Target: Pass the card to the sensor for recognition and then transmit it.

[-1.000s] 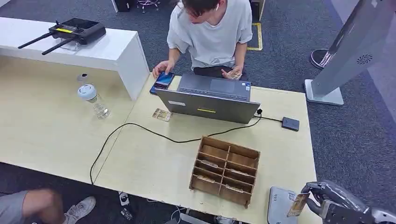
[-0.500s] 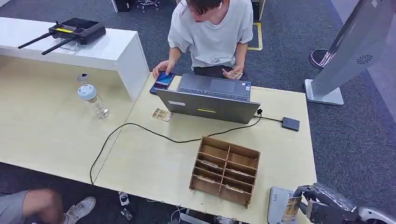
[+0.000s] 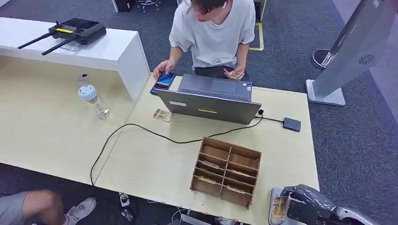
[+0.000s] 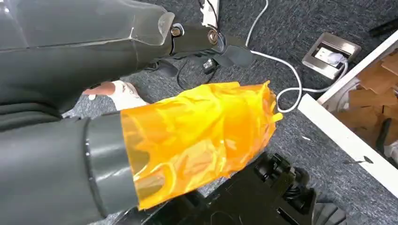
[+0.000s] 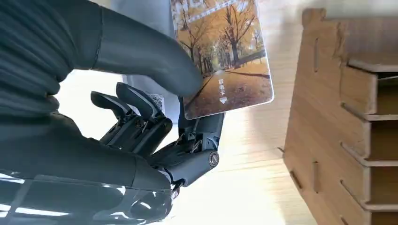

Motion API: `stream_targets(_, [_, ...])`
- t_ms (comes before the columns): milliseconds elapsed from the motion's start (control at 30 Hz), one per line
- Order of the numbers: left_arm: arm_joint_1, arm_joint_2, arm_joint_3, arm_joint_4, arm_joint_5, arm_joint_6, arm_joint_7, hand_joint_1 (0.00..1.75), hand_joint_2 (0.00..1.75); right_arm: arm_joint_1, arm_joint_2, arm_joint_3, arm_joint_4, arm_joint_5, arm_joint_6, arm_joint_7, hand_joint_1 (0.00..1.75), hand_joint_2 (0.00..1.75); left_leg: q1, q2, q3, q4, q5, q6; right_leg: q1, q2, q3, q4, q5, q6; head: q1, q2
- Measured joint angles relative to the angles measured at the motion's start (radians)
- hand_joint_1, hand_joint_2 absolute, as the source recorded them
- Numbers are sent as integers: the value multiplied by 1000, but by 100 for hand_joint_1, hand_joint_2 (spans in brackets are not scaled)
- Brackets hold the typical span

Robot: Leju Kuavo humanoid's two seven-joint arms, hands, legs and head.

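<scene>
My right hand [image 3: 305, 201] pinches a card [image 5: 223, 56] printed with autumn trees between its thumb and a finger. In the head view the card [image 3: 279, 206] lies low over the grey sensor pad [image 3: 275, 194] at the table's front right corner. The wooden card rack [image 3: 227, 171] stands just left of the hand, close beside the card in the right wrist view. My left hand [image 4: 141, 37] hangs beside my body over the floor, with orange film wrapped around part of it; how its fingers lie is unclear.
A person sits at the far side with a laptop [image 3: 211, 98] and a phone [image 3: 163, 80]. A black cable [image 3: 141, 131] crosses the table. A water bottle [image 3: 94, 101] stands at left, a small black box [image 3: 291, 124] at right. Another person's leg [image 3: 37, 206] shows at bottom left.
My right hand has moved left and down with the card, bringing it from upright beside the sensor pad to low over it.
</scene>
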Motion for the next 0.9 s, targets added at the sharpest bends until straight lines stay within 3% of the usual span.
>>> stream_targets(367, [-7,0,-24,14,21,16,6,0,0,-25,37,51,32,76,-75,88,175,175,0,0,0,0,0,0,0,0,0,0,0,0,0,0])
stream_targets(900, [-7,0,-35,14,28,20,15,0,0,-33,53,57,47,85,-93,92,175,175,0,0,0,0,0,0,0,0,0,0,0,0,0,0])
